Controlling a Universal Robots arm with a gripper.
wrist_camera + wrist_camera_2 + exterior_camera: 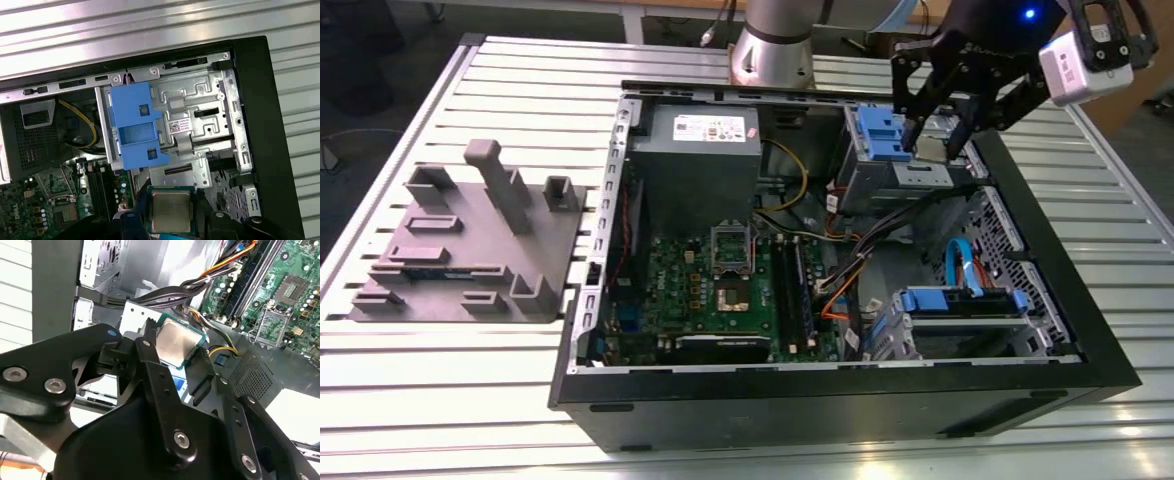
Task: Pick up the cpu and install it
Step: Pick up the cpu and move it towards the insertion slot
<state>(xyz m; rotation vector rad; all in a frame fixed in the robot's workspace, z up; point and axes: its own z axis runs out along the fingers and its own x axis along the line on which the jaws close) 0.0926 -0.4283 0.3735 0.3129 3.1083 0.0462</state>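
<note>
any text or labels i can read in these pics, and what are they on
label on the power supply: print too small to read
white sticker on the drive cage: blurred, unreadable
cpu top: no marking legible
Nothing here can be quoted.

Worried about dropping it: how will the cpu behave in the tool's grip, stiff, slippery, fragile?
The cpu looks like a thin flat plate, so it should be stiff in the tool. Its shiny metal top suggests it could slip under a light pinch. Small and thin beside the drive cage, it is likely light.
</note>
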